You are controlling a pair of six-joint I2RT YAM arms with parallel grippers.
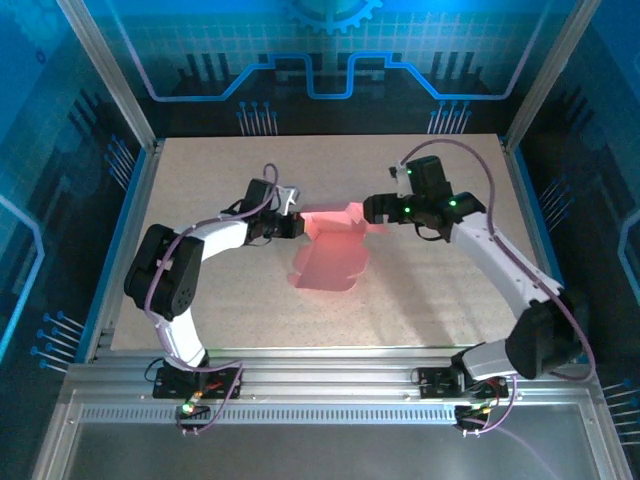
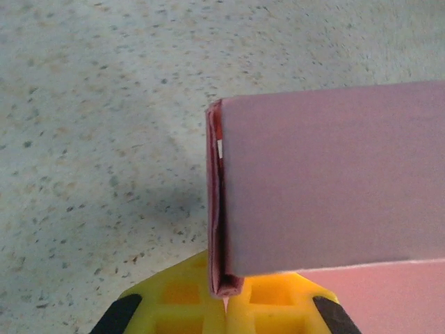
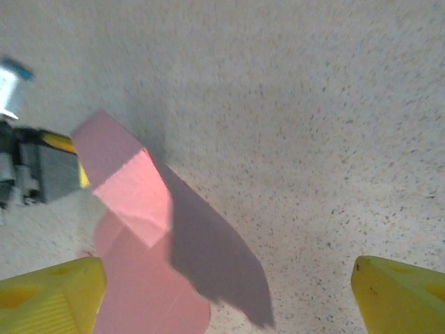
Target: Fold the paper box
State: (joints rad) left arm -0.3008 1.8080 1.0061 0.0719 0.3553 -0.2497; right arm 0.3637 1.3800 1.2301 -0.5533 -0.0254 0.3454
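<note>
Paper box (image 2: 334,188) pinched by left claw (image 2: 226,303); right claw (image 3: 226,296) agape.

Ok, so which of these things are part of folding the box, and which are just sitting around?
Job: pink thin-card paper box, partly folded; left arm's fingers, shut on its folded edge; right arm's fingers, open.
Just there: speckled beige tabletop; grey aluminium frame rail.
</note>
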